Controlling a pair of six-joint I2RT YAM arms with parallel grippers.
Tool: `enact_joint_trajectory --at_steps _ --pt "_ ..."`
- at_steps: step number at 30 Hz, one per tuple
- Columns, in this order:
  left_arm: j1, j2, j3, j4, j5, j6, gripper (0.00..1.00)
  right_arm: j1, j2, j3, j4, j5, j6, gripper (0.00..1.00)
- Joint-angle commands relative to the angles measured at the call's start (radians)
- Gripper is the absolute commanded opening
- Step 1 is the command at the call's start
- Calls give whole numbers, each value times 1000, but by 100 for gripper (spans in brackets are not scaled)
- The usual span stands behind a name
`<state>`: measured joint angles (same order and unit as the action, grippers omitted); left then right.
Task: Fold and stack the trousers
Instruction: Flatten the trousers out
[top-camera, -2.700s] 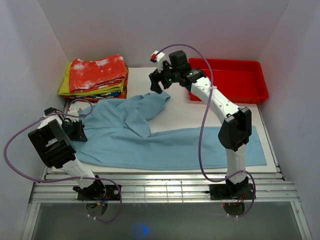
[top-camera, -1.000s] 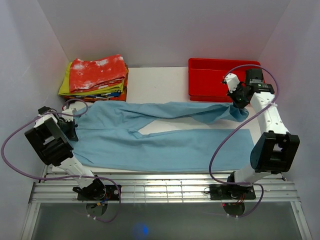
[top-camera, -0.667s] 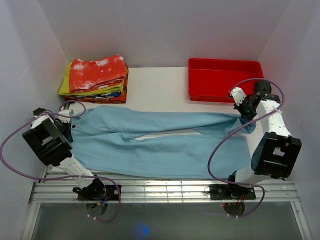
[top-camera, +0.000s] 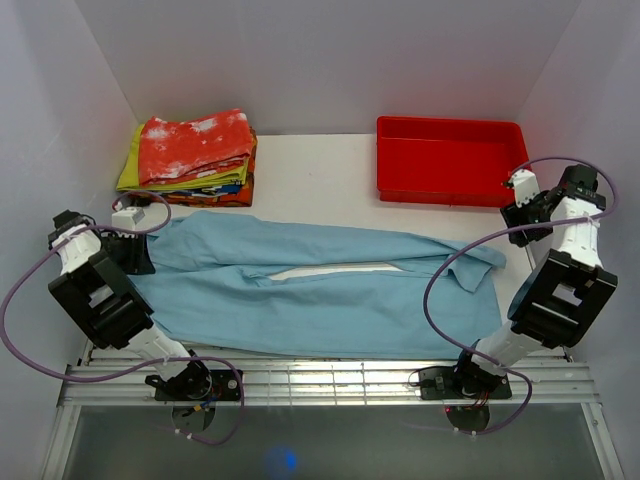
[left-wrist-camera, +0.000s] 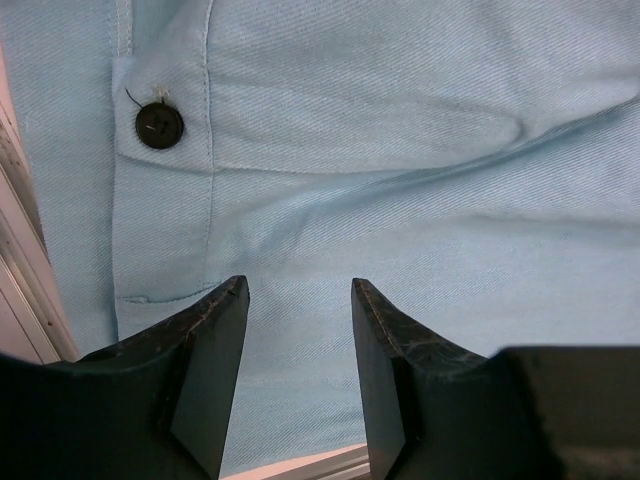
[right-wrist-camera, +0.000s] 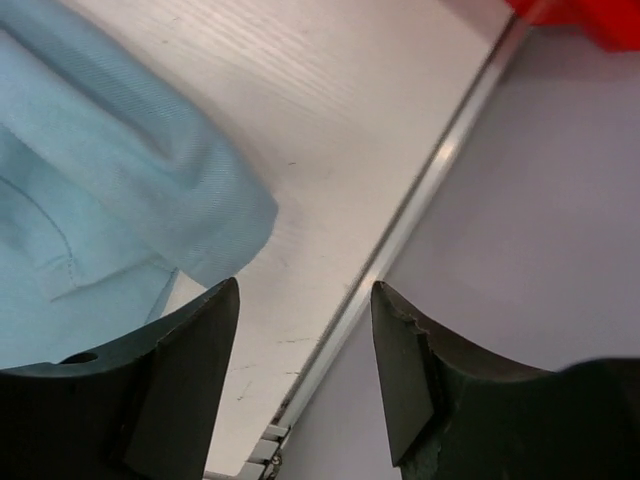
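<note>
The sky-blue trousers (top-camera: 310, 290) lie flat across the table, waist at the left, both legs side by side running right, the far leg's hem a little rumpled at the right end. My left gripper (top-camera: 138, 252) is open just over the waistband; the left wrist view shows the fabric (left-wrist-camera: 400, 150) and a dark button (left-wrist-camera: 159, 126) past the open gripper (left-wrist-camera: 299, 290). My right gripper (top-camera: 522, 212) is open and empty at the table's right edge, clear of the leg hem (right-wrist-camera: 150, 180). It shows open in the right wrist view (right-wrist-camera: 305, 295).
A stack of folded clothes (top-camera: 192, 155), red-and-white mottled on top, stands at the back left. A red tray (top-camera: 450, 160) stands at the back right. The right wall (right-wrist-camera: 540, 250) and the table's metal edge rail (right-wrist-camera: 400, 240) are close to my right gripper.
My right gripper pulled the far leg from the back middle out to the right, laid it beside the near leg, let go and moved to the right edge. The left gripper shifted slightly left.
</note>
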<state>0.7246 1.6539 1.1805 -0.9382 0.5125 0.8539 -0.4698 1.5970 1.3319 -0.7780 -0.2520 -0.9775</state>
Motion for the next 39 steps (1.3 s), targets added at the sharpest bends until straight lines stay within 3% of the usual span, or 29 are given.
enact_joint_trajectory --at_steps 1,6,10,12,13,14,16,17,18,23,27,28,29,31,32,33,36,39 --pt "7 -17 45 -37 98 -15 57 0 0 -86 -51 -121 -101 63" --pt "7 -8 67 -60 121 -29 58 5 -35 -218 40 -161 -223 79" --pt "7 -11 62 -62 129 -33 59 22 -16 -283 135 -130 -221 81" --pt "7 -8 61 -62 130 -36 58 33 10 -287 195 -113 -204 70" --pt "6 -3 61 -62 129 -38 58 34 21 -280 206 -102 -191 61" --pt "7 -2 64 -62 129 -39 58 36 27 -272 215 -96 -184 43" --pt "7 1 65 -62 123 -39 58 37 38 -246 232 -90 -175 27" --pt "7 3 68 -60 120 -39 58 37 38 -214 232 -95 -173 13" --pt "6 4 68 -60 119 -39 58 37 31 -197 230 -101 -173 8" --pt "7 14 65 -47 121 -56 58 100 29 -51 218 -156 -136 8" --pt "7 27 77 -40 123 -78 58 215 108 19 275 -87 -77 8" --pt "7 30 79 -39 120 -82 58 239 130 32 293 -25 -55 14" --pt "7 32 82 -33 118 -85 58 285 151 48 307 12 -35 28" --pt "7 37 96 -30 110 -104 59 318 207 124 281 100 34 43" --pt "7 38 100 -31 107 -110 59 318 215 147 246 114 60 64" --pt "7 38 103 -31 104 -118 59 313 213 162 237 131 95 71" --pt "7 37 102 -27 107 -119 59 255 163 162 189 145 102 79" --pt "7 40 94 -24 119 -130 59 172 130 139 111 100 109 79"
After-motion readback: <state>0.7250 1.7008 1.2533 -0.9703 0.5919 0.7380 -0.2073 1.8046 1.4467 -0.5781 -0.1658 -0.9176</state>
